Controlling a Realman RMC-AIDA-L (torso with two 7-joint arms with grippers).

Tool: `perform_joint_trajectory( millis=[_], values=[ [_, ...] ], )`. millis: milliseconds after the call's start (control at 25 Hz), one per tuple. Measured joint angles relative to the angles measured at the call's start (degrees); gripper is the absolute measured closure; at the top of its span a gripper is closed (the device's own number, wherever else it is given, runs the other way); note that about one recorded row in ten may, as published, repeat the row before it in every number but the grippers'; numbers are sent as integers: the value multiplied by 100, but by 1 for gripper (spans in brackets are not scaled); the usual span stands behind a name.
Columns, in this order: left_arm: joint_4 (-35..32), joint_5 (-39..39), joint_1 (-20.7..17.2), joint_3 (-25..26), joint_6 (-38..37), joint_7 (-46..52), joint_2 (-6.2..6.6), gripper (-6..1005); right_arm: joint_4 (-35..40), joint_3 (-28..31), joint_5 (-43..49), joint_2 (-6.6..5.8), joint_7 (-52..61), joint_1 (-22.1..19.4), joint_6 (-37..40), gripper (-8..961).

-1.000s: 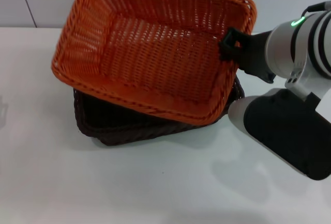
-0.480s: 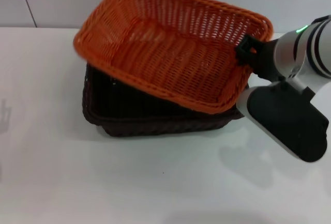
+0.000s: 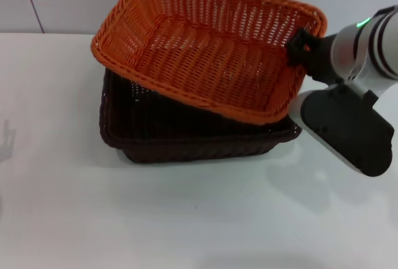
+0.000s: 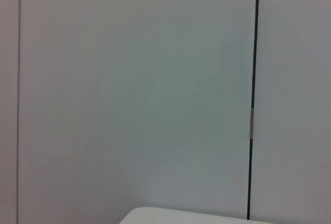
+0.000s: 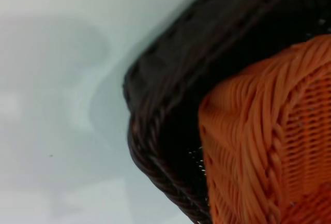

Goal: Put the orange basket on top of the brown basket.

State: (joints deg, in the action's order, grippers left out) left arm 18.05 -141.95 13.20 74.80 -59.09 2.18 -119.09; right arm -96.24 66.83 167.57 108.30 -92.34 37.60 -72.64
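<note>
The orange basket (image 3: pixel 205 48) is tilted above the brown basket (image 3: pixel 180 135), which sits on the white table. Its near long edge lies over the brown basket's inside and its far side is raised. My right gripper (image 3: pixel 297 46) is shut on the orange basket's right rim. The right wrist view shows a corner of the orange basket (image 5: pixel 269 141) just over the brown basket's braided rim (image 5: pixel 155 151). The left gripper is out of view; its wrist view shows only a wall.
The white table (image 3: pixel 186 219) spreads in front and to the left of the baskets. My right forearm (image 3: pixel 348 126) hangs just right of the brown basket. A white panelled wall (image 3: pixel 62 2) stands behind the table.
My right gripper carried the orange basket to the right and lowered it, so it now leaves more of the brown basket's inside uncovered. The brown basket shifted a little to the right.
</note>
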Motion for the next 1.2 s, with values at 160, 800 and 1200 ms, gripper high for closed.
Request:
perform_joint_trajectory(
  millis=[160,800,1200],
  values=[
    [-20,119,-3,-105,-2,1,0,260,244,4,-1,56,2,-28,237,799],
    [-105,177,125,-89,165,-10,35,261,-1208,-43,-6,198,619,-1010,-605,632],
    [-163,171,172,-109,254,-64,44,261,-1770,2,-31,316,585,-1479,-426,291]
  ],
)
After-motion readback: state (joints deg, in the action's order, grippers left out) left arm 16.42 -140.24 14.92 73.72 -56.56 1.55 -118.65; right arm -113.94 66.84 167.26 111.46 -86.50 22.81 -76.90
